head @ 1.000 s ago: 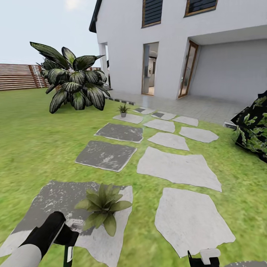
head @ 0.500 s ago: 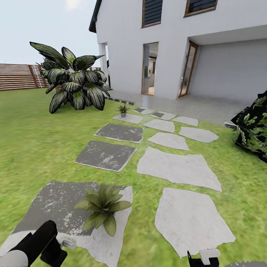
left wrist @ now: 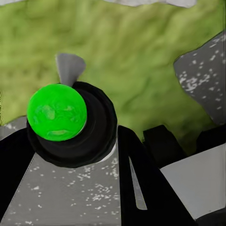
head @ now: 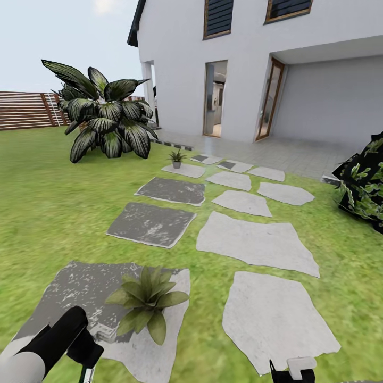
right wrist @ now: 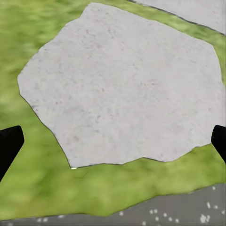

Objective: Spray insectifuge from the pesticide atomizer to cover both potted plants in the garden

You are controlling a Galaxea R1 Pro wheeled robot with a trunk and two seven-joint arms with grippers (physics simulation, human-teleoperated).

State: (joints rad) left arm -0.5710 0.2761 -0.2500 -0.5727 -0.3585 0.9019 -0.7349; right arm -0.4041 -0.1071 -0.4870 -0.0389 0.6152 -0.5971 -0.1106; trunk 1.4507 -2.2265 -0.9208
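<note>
Green lawn [head: 48, 202] everywhere; one potted plant [head: 146, 300] sits on the dark slab, another [head: 176, 157] far off. Left pincer [left wrist: 70, 155] clamps the green-topped atomizer [left wrist: 56, 111]. Right pincer [right wrist: 113, 141] spread wide over a pale stone [right wrist: 122, 84].

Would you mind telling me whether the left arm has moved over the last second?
Yes. The left arm dropped toward the frame's bottom, then rose partway, judged against the dark stepping stone.

Your left arm [head: 48, 346] reaches forward at the lower left, its gripper [left wrist: 70, 188] closed around something round, while your right gripper [right wrist: 113, 141] hangs low with fingers [right wrist: 9, 146] spread wide.
</note>
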